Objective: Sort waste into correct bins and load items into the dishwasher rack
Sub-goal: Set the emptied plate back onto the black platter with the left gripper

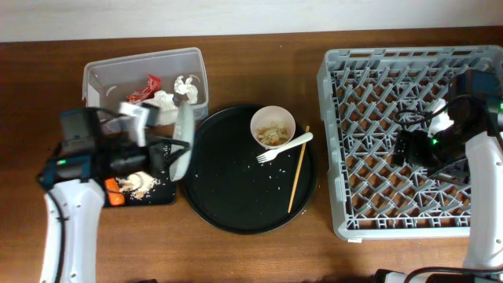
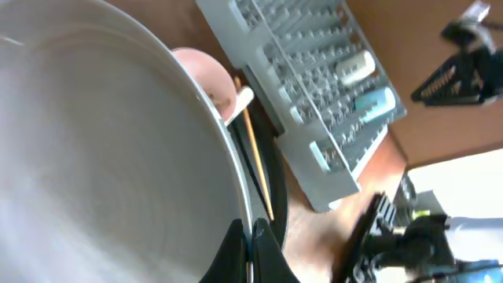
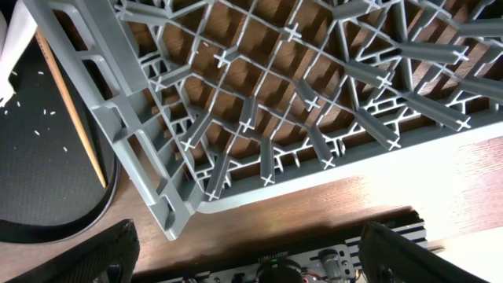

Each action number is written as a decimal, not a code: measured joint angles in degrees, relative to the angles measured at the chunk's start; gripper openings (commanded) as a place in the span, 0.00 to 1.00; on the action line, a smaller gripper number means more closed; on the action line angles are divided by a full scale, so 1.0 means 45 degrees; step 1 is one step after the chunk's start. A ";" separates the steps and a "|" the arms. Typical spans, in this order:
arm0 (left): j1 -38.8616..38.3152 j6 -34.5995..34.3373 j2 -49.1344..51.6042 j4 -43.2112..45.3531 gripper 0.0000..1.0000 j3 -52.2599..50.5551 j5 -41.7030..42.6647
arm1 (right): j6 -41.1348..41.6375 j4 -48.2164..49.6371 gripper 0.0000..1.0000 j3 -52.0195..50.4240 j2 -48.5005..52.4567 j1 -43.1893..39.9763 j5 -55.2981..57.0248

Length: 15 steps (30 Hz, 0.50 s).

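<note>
— Two things can go wrong for you here. Your left gripper (image 2: 250, 245) has its jaws pinched on only the rim of the wide white plate-bowl (image 2: 102, 157). The dish is tipped on edge at the right end of the black tray (image 1: 167, 196), near left of the table. It's a big dish on a thin rim hold, so I'd guess it could twist or slip out.

— Agreed. 2nd risk: if you swing it right toward the dishwasher rack (image 1: 393, 94), the path crosses the round black tray (image 1: 228, 189). On that sit the smaller white bowl (image 1: 273, 127), white fork (image 1: 284, 147) and wooden stick (image 1: 299, 169). Go too low and you clip the bowl, which has food scraps in it.

— And your right gripper (image 3: 247, 228)?

— Its jaws are spread wide w/ nothing between them, and that arm hangs over the rack. Bring the dish in and both arms may crowd each other.

— Contents, quick. The clear tub (image 1: 102, 79), far left, holds the red foil wrapper (image 1: 144, 88) plus white napkins (image 1: 169, 96). The black tray has the carrot piece (image 1: 115, 198) and a pale food lump (image 1: 141, 182) w/ crumbs round it.

— In the rack, your left wrist cam shows a white cup (image 2: 354, 67) and a pale blue cup (image 2: 376, 101) side by side. Can't tell if they're upright.
</note>
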 measured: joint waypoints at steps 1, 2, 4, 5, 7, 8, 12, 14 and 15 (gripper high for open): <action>-0.1161 -0.0369 -0.0015 0.0248 0.00 0.0053 -0.0908 | -0.0015 -0.0015 0.93 0.0000 0.0000 0.0000 0.0000; -0.2560 -0.0651 -0.0015 0.0374 0.00 0.0078 -0.2021 | -0.0005 -0.0010 0.93 0.0000 0.0000 0.0000 0.0000; -0.5353 -0.1185 -0.0015 0.0374 0.00 0.0083 -0.4799 | -0.0010 -0.0015 0.93 0.0000 0.0000 0.0000 0.0000; -0.5887 -0.1263 -0.0019 0.0379 0.00 0.0083 -0.5552 | -0.0005 -0.0005 0.93 0.0000 0.0000 0.0000 0.0000; -0.7936 -0.1617 0.0238 0.0680 0.00 0.0092 -0.7728 | -0.0005 -0.0019 0.93 0.0000 0.0000 0.0000 0.0000; -0.8412 -0.1734 0.0631 0.0894 0.00 0.0102 -0.8058 | -0.0005 -0.0034 0.93 0.0000 0.0000 0.0000 0.0000; -1.0122 -0.2025 0.3162 0.1666 0.00 0.0117 -0.8684 | -0.0010 -0.0049 0.93 0.0000 0.0000 0.0000 0.0000; -1.0613 -0.2098 0.3711 0.1700 0.23 0.0117 -0.8913 | -0.0010 -0.0049 0.93 0.0000 0.0000 0.0000 0.0000; -1.0661 -0.2161 0.3725 0.1715 0.27 0.0117 -0.8952 | -0.0010 -0.0049 0.93 0.0000 0.0000 0.0000 0.0000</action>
